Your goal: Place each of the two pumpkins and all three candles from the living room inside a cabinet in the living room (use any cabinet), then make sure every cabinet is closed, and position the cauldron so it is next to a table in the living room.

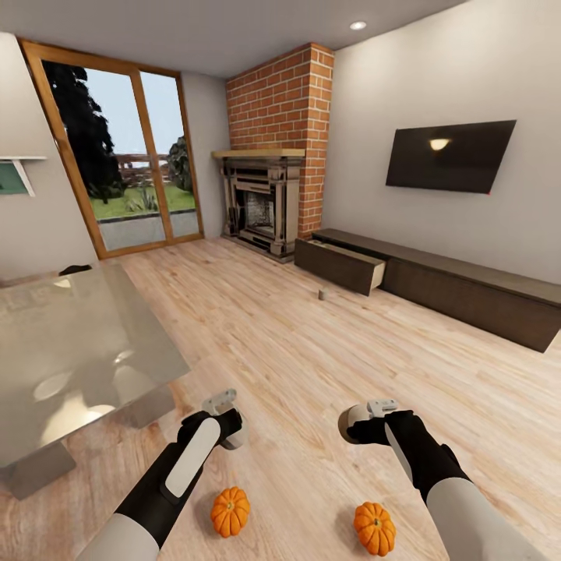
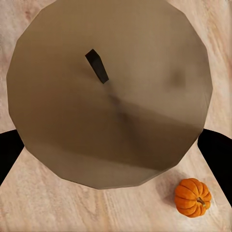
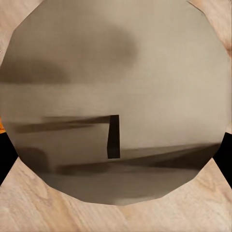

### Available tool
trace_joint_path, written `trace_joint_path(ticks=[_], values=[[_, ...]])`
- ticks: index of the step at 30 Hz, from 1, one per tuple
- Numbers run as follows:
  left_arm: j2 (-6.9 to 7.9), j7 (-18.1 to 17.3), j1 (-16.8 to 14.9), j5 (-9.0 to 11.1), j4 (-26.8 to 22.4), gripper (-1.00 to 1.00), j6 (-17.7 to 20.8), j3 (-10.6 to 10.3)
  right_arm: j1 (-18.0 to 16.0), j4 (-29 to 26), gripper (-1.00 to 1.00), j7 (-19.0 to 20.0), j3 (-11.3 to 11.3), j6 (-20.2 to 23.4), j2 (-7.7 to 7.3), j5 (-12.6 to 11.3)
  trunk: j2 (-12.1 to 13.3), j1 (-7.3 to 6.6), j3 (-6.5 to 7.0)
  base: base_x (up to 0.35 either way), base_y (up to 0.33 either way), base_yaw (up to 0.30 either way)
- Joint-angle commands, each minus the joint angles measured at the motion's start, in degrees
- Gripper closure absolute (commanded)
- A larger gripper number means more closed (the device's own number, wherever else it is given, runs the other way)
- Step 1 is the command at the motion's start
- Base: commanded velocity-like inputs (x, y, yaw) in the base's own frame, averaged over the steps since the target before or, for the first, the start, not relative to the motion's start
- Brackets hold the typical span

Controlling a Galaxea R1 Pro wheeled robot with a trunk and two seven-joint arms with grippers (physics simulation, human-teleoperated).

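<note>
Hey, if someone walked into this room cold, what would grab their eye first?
Probably the two bright orange pumpkins on the wood floor right in front of the robot, one below the left gripper and one below the right gripper. Next, the red brick fireplace in the far corner, and the long dark cabinet along the right wall with one drawer pulled open.
</note>
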Motion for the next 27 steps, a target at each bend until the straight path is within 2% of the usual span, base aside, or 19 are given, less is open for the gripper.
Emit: trace_joint_path(ticks=[1,10,27], values=[[-0.01,-0.02,0.0,0.0,0.0,1.0,0.03,0.0,0.01,-0.11,1.0,0.01,0.02,-0.06,0.04,0.03,0.42,-0.23,0.18,0.0,0.0,0.0],[0.05,-0.02,0.0,0.0,0.03,1.0,0.03,0.0,0.01,-0.45,1.0,0.12,0.06,0.06,0.09,0.04,4.03,-2.2,1.73,0.0,0.0,0.0],[0.02,-0.02,0.0,0.0,-0.02,1.0,0.03,0.0,0.01,-0.05,1.0,0.03,0.02,0.16,0.09,-0.05,10.84,-5.94,3.32,0.0,0.0,0.0]])
